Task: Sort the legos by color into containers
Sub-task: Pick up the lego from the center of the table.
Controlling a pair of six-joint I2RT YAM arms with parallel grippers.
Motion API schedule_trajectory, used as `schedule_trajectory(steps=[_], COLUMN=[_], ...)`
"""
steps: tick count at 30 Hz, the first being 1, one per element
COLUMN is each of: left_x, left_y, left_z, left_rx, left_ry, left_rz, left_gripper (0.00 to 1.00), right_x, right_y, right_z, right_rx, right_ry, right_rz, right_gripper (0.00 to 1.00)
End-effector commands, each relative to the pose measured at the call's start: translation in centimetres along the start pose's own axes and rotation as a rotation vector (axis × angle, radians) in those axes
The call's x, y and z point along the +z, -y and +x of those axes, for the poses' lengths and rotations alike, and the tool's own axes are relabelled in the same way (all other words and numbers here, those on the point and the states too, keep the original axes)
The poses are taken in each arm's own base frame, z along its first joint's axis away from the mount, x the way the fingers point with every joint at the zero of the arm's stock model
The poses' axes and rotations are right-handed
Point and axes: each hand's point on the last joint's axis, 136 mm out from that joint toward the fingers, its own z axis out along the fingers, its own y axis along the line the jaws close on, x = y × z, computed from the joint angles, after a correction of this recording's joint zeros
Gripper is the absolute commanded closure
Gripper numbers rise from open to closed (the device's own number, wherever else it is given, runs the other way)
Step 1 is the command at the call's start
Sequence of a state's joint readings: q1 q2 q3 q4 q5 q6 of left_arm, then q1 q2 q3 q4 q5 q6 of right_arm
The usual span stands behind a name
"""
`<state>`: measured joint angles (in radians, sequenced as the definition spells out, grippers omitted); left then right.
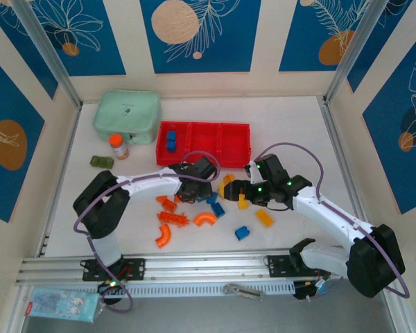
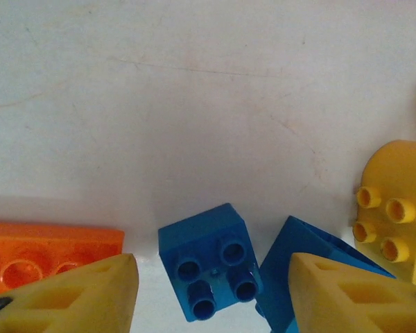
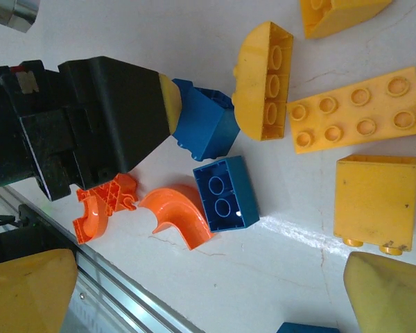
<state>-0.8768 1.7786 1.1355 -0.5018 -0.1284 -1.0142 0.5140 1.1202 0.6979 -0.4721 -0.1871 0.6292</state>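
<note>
Left gripper [image 2: 211, 277] released astride a blue lego [image 2: 201, 250] on the desk [image 2: 194, 104], right gripper [image 3: 208, 291] released wide at its 3 o'clock above yellow legos [image 3: 357, 118], orange legos [image 1: 172, 220] at 7 o'clock, red tray [image 1: 204, 126] farther at 12 o'clock, two blue legos [image 1: 171, 142] in its 9 o'clock compartment.

Bright, even light; soft shadows; mild glare on table [image 3: 291, 229]; wrist views sharp.

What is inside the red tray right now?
The red tray has blue legos in its left compartment, probably two, stacked or touching. The middle and right compartments show bare red floor. The near wall may hide a sliver of each floor.
</note>
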Motion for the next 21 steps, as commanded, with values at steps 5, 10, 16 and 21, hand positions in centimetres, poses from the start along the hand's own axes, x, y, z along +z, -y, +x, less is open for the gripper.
schedule_trajectory(steps=[5,10,16,21], left_x=[1.1,1.6,1.3,1.1], left_y=[0.8,0.4,-1.2,-1.4], left_z=[0.4,0.6,0.8,1.3], left_rx=[0.039,0.062,0.079,0.080], left_ry=[-0.016,-0.035,-0.023,-0.025], left_rz=[-0.043,-0.081,-0.140,-0.118], left_gripper=[0.47,0.48,0.52,0.57], right_x=[0.1,0.1,0.0,-0.1], right_y=[0.0,0.1,0.0,-0.1], right_z=[0.1,0.2,0.2,0.0], right_rx=[0.000,0.002,0.003,0.000], right_ry=[-0.004,-0.006,-0.004,0.000], right_rz=[-0.010,-0.007,-0.009,-0.014], right_gripper=[0.01,0.01,0.01,0.01])
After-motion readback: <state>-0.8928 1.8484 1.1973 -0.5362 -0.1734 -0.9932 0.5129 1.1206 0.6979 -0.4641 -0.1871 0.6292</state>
